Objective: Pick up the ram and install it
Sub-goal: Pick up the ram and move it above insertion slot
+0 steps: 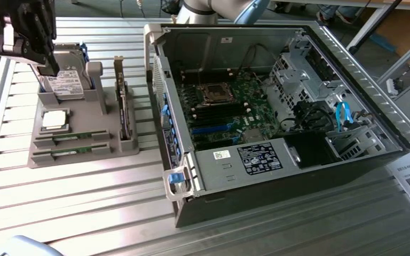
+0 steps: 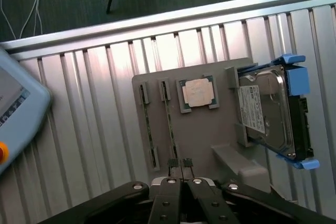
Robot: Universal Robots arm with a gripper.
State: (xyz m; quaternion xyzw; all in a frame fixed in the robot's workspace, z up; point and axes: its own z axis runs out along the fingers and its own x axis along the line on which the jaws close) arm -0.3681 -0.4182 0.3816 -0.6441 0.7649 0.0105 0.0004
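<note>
Ribbed metal counter (image 1: 84, 213) in the exterior view carries a grey holder (image 1: 41, 143) with the ram (image 1: 70, 137) and its twin (image 1: 66, 155) lying slotted in it, uninstalled, the gripper (image 1: 47, 63) above the holder, while the wrist view has the jaws together, empty, over the holder, nothing picked up yet.

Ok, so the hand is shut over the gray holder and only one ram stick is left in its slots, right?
Not quite: two are there, not one. The wrist view shows one ram stick and a second ram stick lying side by side in the slots of the gray holder. The hand is shut over the holder, as you said.
</note>
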